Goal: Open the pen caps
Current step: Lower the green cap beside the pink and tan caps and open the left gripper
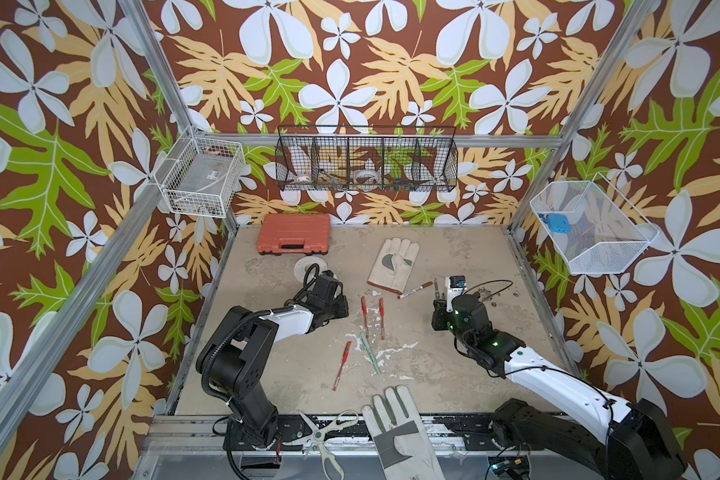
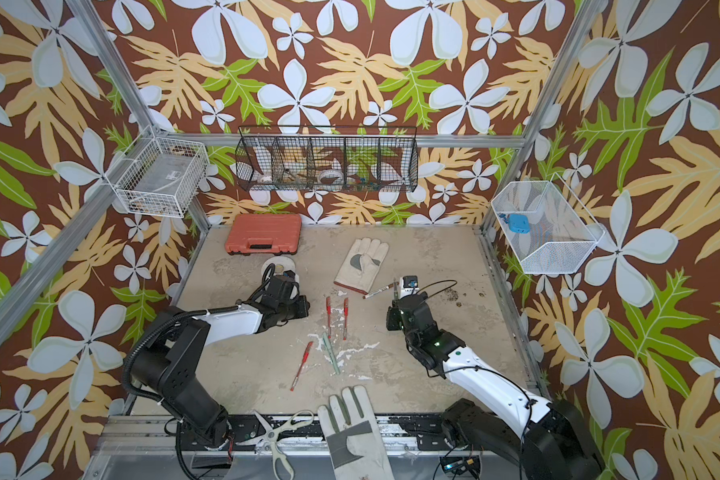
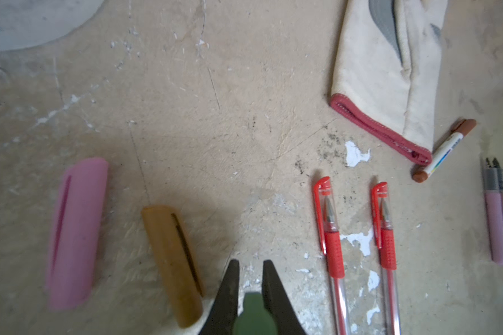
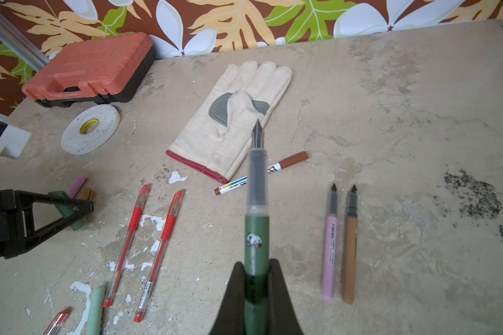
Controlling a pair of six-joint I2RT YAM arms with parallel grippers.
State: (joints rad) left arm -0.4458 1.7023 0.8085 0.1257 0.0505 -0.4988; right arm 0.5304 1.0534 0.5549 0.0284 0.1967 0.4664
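Note:
My left gripper [image 3: 251,262] is shut on the dark green pen cap [image 3: 251,314], held low over the table. Beside it lie a pink cap [image 3: 76,232] and a gold cap [image 3: 173,264]. My right gripper [image 4: 256,262] is shut on the dark green pen [image 4: 256,229], whose bare nib points away from it. To one side of it, the pink pen [image 4: 330,240] and the gold pen [image 4: 350,246] lie uncapped. Two capped red pens [image 3: 330,232] [image 3: 385,232] lie side by side between the arms. Also on the table are the white marker with brown ends [image 1: 414,289], a mint pen [image 1: 369,348] and a third red pen [image 1: 341,365].
A work glove [image 1: 393,262] lies behind the pens, and another glove [image 1: 395,428] and scissors [image 1: 325,432] sit at the front edge. An orange tool case [image 1: 294,240] and a tape roll [image 4: 90,129] are at the back left. Wire baskets [image 1: 366,160] hang on the walls.

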